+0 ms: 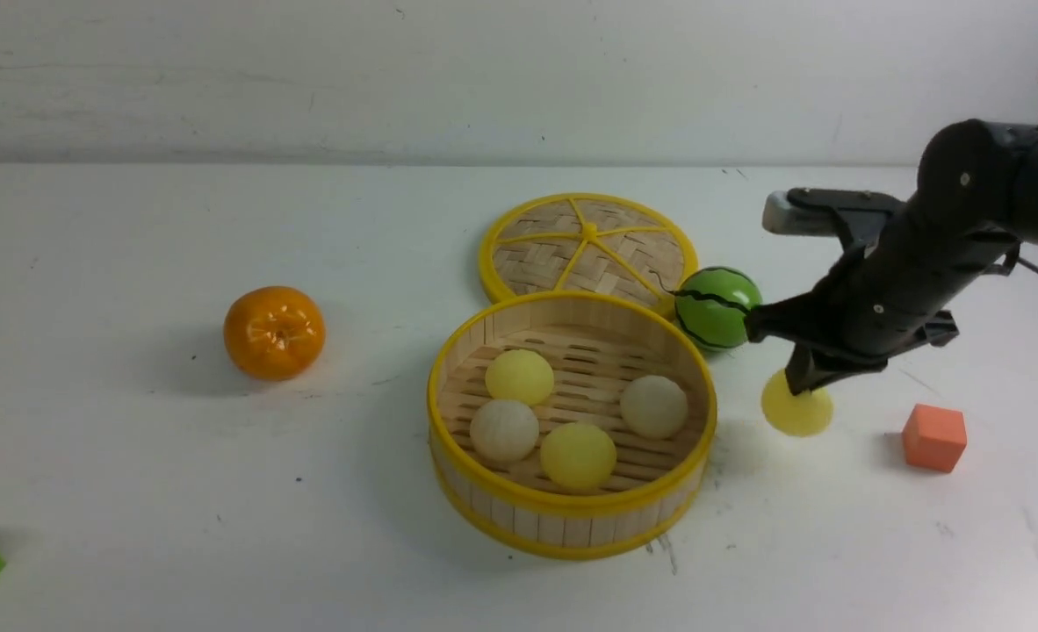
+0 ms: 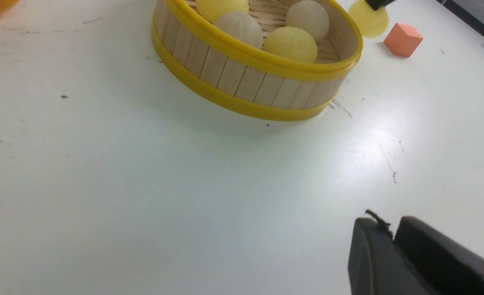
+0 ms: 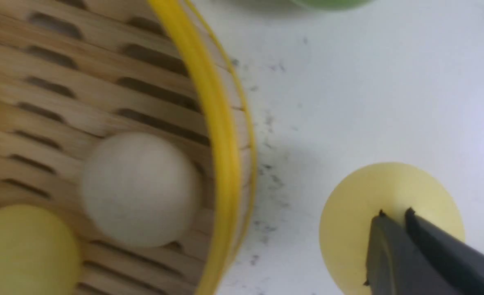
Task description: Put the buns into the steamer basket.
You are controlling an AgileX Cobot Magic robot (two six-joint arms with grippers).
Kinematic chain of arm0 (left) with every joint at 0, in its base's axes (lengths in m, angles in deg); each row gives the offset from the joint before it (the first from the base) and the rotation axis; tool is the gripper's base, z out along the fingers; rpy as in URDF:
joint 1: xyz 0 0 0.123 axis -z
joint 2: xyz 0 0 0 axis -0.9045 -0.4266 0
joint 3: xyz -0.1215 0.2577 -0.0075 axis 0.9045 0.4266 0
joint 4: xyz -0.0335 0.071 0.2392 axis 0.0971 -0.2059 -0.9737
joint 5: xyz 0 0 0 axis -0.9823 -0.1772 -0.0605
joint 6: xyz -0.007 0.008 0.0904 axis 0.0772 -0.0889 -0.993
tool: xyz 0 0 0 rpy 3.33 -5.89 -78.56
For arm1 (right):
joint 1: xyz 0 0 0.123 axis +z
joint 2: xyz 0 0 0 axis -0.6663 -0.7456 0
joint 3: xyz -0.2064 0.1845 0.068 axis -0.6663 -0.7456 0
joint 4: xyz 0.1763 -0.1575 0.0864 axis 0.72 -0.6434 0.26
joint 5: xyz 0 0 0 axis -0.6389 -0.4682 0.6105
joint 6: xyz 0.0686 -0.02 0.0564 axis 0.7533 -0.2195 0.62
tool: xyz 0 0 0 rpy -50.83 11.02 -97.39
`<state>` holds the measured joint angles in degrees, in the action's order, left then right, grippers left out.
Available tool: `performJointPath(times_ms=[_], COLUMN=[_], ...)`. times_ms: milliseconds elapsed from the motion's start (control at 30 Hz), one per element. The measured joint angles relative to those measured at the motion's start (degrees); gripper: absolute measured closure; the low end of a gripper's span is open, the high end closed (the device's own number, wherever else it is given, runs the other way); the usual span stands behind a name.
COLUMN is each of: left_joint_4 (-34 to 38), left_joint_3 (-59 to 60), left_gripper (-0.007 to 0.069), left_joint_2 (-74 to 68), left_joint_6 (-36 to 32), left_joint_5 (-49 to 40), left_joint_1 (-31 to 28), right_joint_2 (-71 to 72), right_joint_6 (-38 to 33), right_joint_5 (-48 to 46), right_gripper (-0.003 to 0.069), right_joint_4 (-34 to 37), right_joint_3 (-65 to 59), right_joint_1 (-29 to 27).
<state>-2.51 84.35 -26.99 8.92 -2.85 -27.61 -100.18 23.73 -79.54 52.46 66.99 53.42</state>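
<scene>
While four buns already lie in the steamer basket (image 1: pixel 572 518), the fifth bun (image 1: pixel 797 412), pale yellow, hangs from the right gripper above the white table (image 1: pixel 133 456) just beside the basket's right wall. Directly above it is the right gripper (image 1: pixel 804 379), with its fingers pressed together and its tip at the bun's top, not around it; the bun is held by the fingertips, off the table. To do this step well, the fingers would likely need to stay closed on the bun, carry it over the basket's wall, and open gently so the round bun does not squirt away toward the orange cube (image 1: pixel 934 437) or the green striped ball (image 1: pixel 717 307). Counting: five buns in all, two yellow and two off-white inside, one yellow outside; one basket; one woven lid (image 1: pixel 587 247) behind it; one orange fruit (image 1: pixel 274 332) far left. Held still above bare table, the left gripper (image 2: pixel 391 237) also has its fingers together and holds nothing.
</scene>
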Motion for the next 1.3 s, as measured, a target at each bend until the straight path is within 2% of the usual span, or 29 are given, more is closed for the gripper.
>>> performJointPath(times_ms=[300, 600, 767, 900, 933, 967, 1067, 1133, 1233, 1300], left_joint_4=[0.0, 0.0, 0.0, 0.0, 0.0, 0.0, 0.0, 0.0, 0.0, 0.0], left_joint_3=[0.0, 0.0, 0.0, 0.0, 0.0, 0.0, 0.0, 0.0, 0.0, 0.0], left_gripper=[0.0546, 0.054, 0.0533, 0.0533, 0.0533, 0.0532, 0.0528, 0.0524, 0.0521, 0.0517], left_joint_2=[0.0, 0.0, 0.0, 0.0, 0.0, 0.0, 0.0, 0.0, 0.0, 0.0], left_joint_6=[0.0, 0.0, 0.0, 0.0, 0.0, 0.0, 0.0, 0.0, 0.0, 0.0], left_joint_5=[0.0, 0.0, 0.0, 0.0, 0.0, 0.0, 0.0, 0.0, 0.0, 0.0], left_joint_1=[0.0, 0.0, 0.0, 0.0, 0.0, 0.0, 0.0, 0.0, 0.0, 0.0], right_joint_2=[-1.3, -10.3, -12.8, -12.7, -12.7, -12.6, -10.1, -7.2, -1.1, 6.5], right_joint_6=[-4.7, -4.9, -4.9, -4.9, -4.9, -4.9, -4.9, -4.6, -2.5, 1.1], right_joint_5=[2.4, 7.3, 9.6, 10.3, 10.0, 8.8, 4.2, 0.1, -6.2, -12.0], right_gripper=[0.0662, 0.0651, 0.0565, 0.0433, 0.0365, 0.0309, 0.0214, 0.0193, 0.0214, 0.0289], right_joint_4=[9.9, 13.8, 14.7, 14.7, 14.7, 14.7, 14.3, 13.1, 9.1, 3.8], right_joint_3=[7.1, 9.4, 9.5, 9.8, 10.4, 10.9, 12.1, 12.4, 12.5, 11.4], right_joint_1=[8.7, 10.0, 10.0, 10.0, 10.0, 10.0, 10.0, 10.0, 10.0, 10.5])
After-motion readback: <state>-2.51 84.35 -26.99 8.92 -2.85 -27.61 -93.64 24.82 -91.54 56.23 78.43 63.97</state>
